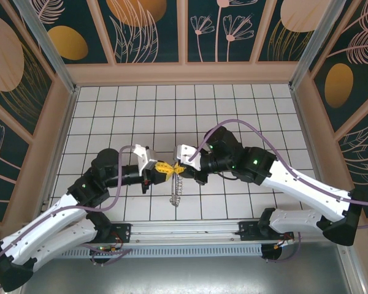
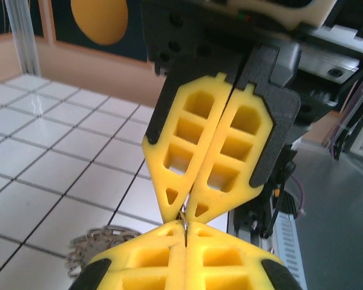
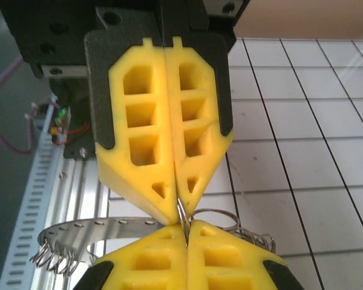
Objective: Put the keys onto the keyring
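Meeting tip to tip over the middle of the white tiled counter [image 1: 233, 110], the left hand [image 1: 162, 168] and right hand [image 1: 178, 166] are both pressed together, each pinching a thin wire at the rim of the ring [image 1: 177, 191]. The ring hangs edge-on just below them, toward the near side, with small wire loops [image 3: 51, 257] fringing its rim.

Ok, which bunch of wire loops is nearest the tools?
In the right wrist view, the bunch on the tile side; the other bunch hangs at the keyring's far end.
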`<state>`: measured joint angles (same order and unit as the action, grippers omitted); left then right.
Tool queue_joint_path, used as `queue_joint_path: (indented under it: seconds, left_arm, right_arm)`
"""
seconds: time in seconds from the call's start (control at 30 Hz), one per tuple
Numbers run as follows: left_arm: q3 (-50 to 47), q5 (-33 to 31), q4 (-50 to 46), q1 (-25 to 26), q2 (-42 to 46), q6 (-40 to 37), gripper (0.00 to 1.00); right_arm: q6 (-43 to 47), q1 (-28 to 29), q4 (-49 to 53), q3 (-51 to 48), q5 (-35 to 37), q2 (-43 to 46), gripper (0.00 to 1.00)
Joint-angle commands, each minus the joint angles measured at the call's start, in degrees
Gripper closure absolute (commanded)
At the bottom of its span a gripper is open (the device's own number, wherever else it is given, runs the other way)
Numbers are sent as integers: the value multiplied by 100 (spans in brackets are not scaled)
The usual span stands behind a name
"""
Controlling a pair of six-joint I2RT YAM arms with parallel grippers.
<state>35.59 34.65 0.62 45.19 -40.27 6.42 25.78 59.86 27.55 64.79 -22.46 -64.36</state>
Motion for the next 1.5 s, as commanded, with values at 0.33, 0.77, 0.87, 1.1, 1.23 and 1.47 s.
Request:
queue_joint_path:
  seconds: [0.33,0.77,0.87,1.1,1.23,1.47]
  left_arm:
    - [-694,542,3751,69,-65,1279,100]
    - [-68,-96,1515,78,-211,412,96]
    - [410,-458,150,75,-282,-168,93]
    - [784,-680,-928,77,-666,-642,100]
    - [582,-627,-473,76,-578,-483,100]
    - [-185,-62,2080,78,95,562,100]
  right_arm:
    - [-892,-102,-2155,-943,-1059,681,80]
    - [-506,-167,-1571,-637,-527,593,100]
    - [-264,-154,-1007,-305,-339,359,100]
    - [123,116,-238,236,-26,-94,100]
    - [143,264,-197,246,151,-106,100]
    - [-252,247,-1241,-581,-449,568,93]
